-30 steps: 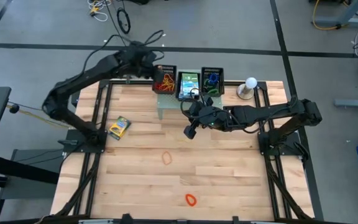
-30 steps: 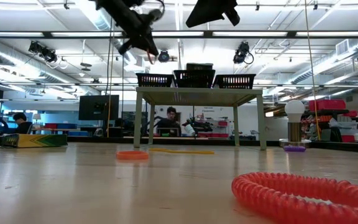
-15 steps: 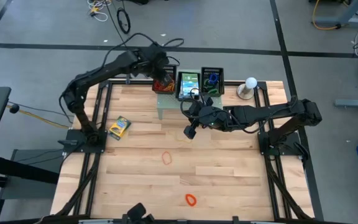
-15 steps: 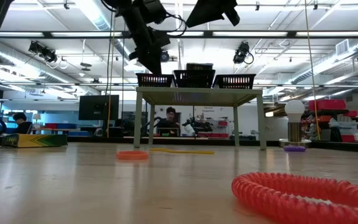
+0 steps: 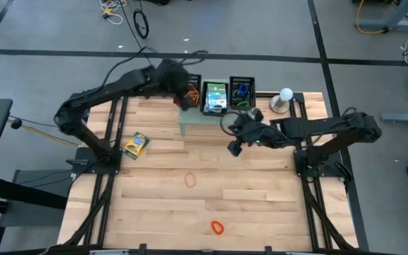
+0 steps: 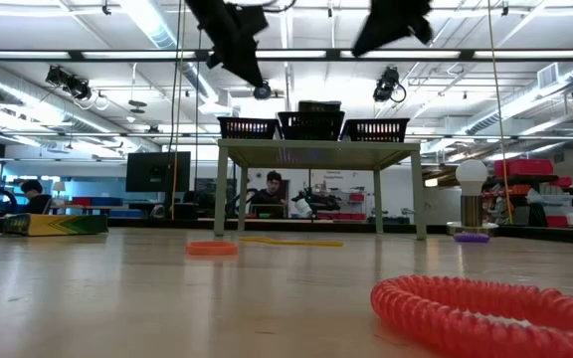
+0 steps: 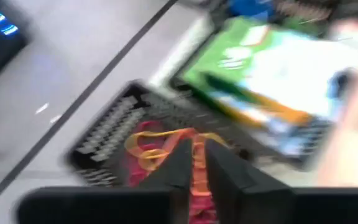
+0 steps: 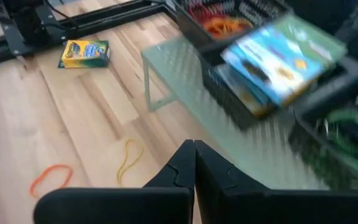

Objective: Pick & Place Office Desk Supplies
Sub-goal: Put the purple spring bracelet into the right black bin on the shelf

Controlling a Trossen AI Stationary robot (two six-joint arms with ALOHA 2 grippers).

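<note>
Over the left basket (image 5: 188,92), the left gripper (image 5: 183,97) is held nearly closed, apparently empty.
Below it, bands are collected; right gripper (image 5: 234,147) is pinched closed above yellow band (image 8: 128,161).

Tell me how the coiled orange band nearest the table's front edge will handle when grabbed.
The coiled orange band looks like a thin spiral loop, so it probably flexes and stretches rather than lifting stiffly. It lies flat on the wood table, so it likely slides when nudged, not rolls. Probably very light.
</note>
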